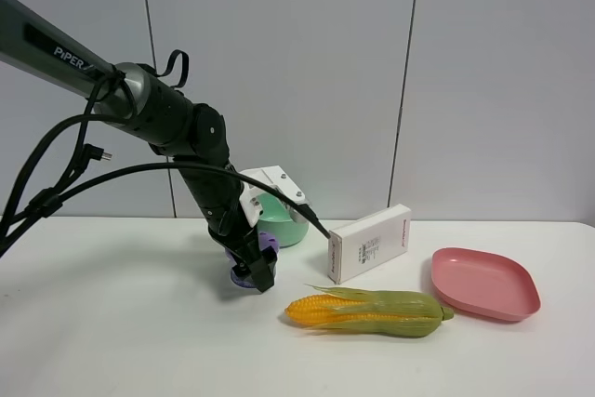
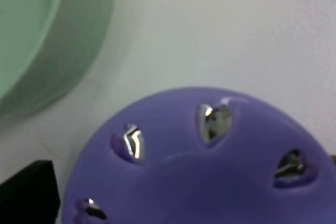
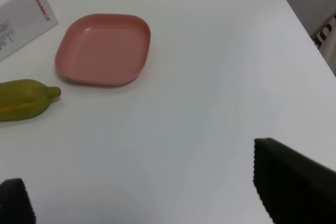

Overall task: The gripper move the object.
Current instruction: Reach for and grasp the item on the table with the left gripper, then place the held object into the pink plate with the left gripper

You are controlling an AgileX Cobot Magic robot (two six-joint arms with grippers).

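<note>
Down at the left of the bench point(image 1: 112, 323), we see the left pincer point(image 1: 253, 265) lowered around the purple canister point(image 1: 270, 242), which sits just on the near side of the mint-green bowl point(image 1: 286, 222). One black finger point(image 2: 26, 192) lies beside the pierced lid; whether the jaws press on it we cannot tell. Farther right lie a white carton point(image 1: 369, 242), a corn cob point(image 1: 367, 311) and a pink plate point(image 1: 483, 283). The right pincer point(image 3: 152, 198) hovers over bare bench, jaws spread.
</note>
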